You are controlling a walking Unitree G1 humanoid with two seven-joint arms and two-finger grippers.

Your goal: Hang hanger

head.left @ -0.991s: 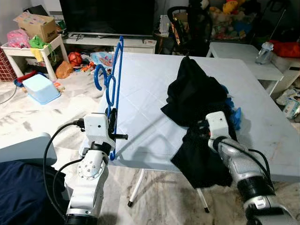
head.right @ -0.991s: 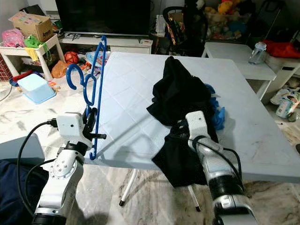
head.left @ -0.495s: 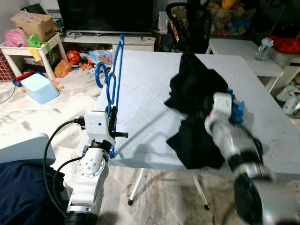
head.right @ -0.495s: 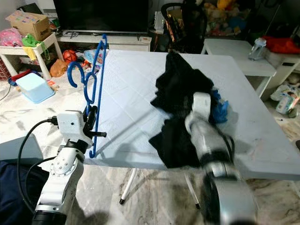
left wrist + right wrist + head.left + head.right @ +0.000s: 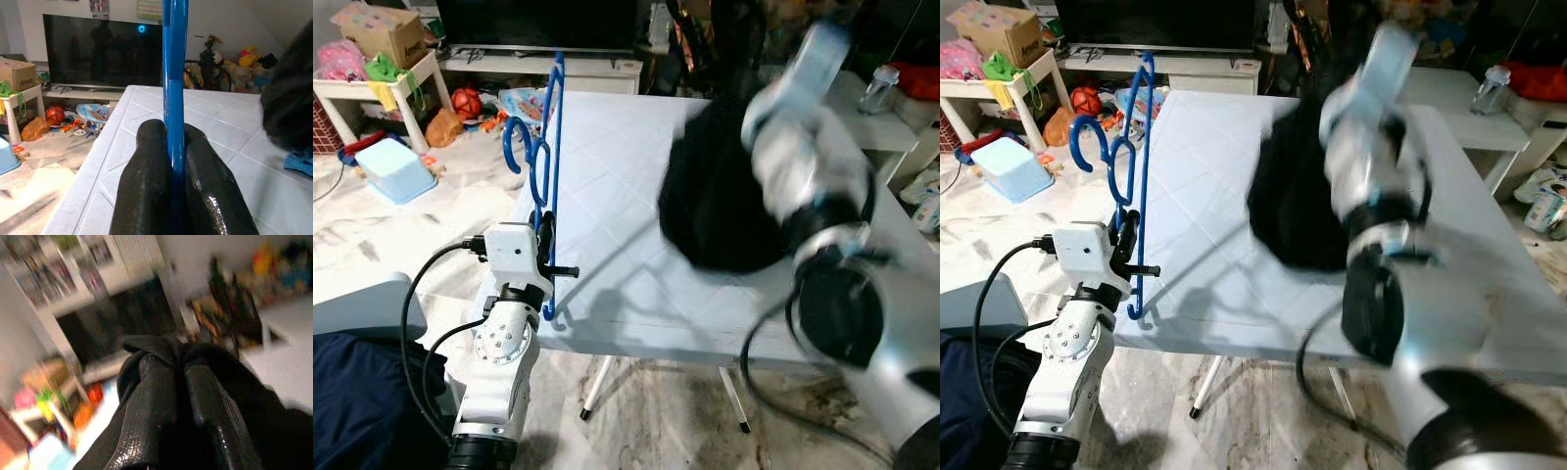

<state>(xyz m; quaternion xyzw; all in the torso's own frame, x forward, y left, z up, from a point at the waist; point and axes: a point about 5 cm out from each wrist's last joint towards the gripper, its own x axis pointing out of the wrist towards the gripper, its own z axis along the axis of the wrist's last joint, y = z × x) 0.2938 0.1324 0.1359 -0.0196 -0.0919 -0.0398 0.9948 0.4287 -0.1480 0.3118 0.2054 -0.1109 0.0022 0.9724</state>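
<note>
Left pincer (image 5: 175,171) clamped on upright blue hanger (image 5: 174,63), white table (image 5: 146,122), black television (image 5: 98,51) behind

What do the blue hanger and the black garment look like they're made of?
Blue hanger: looks like plastic, with a smooth, evenly coloured, slightly glossy bar; coated metal is possible. The left hand is shut on it. Black garment: soft matte fabric, bunching and draping where the right hand pinches it.

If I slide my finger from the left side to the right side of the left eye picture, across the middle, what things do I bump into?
light blue bin → blue hangers, pinched in the left gripper → black garment, lifted by the blurred right arm
</note>
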